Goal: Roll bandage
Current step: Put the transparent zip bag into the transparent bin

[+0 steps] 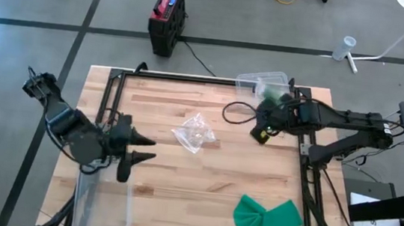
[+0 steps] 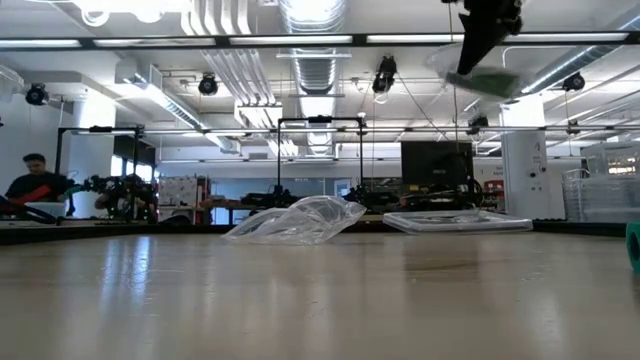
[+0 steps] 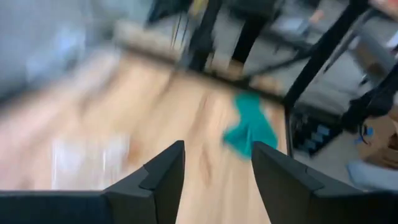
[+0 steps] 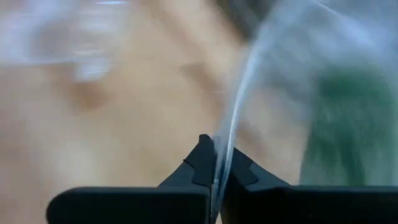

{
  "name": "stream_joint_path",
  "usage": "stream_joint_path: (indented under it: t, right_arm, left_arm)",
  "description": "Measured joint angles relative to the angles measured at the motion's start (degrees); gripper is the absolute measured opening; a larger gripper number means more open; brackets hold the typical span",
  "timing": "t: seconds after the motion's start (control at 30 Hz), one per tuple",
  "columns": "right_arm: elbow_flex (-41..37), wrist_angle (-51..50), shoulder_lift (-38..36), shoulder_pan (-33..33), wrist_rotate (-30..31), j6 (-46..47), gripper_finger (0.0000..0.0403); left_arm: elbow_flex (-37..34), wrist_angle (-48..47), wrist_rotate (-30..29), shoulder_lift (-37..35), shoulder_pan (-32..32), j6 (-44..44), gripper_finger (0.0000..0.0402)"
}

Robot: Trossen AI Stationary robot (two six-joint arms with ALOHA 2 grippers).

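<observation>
- Wooden worktop (image 1: 203, 173) carries a crumpled clear bag (image 1: 194, 133) at centre.
- Green bandage (image 1: 266, 217) lies loose at 5 o'clock, its long axis running 8-to-2.
- Left claw (image 1: 136, 155) at 9 o'clock, released.
- Right claw (image 4: 216, 163) at 2 o'clock, clenched on another clear bag.

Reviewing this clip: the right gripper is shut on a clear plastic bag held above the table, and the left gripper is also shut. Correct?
Not quite. The left gripper is open, as the left wrist view shows. The right gripper is indeed shut on the clear plastic bag, held above the table.

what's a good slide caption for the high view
Right gripper lifts a clear bag; left gripper open, green bandage untouched.
</observation>
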Motion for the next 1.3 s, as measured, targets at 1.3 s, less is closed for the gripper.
stream_joint_path:
  t: [1.3]
  right_arm:
    - [7.24,15.03,1.88,1.34,-17.05,-17.04,0.0]
  left_arm:
    - [-8.79,-0.91,10.45,22.78,13.51,5.33,0.0088]
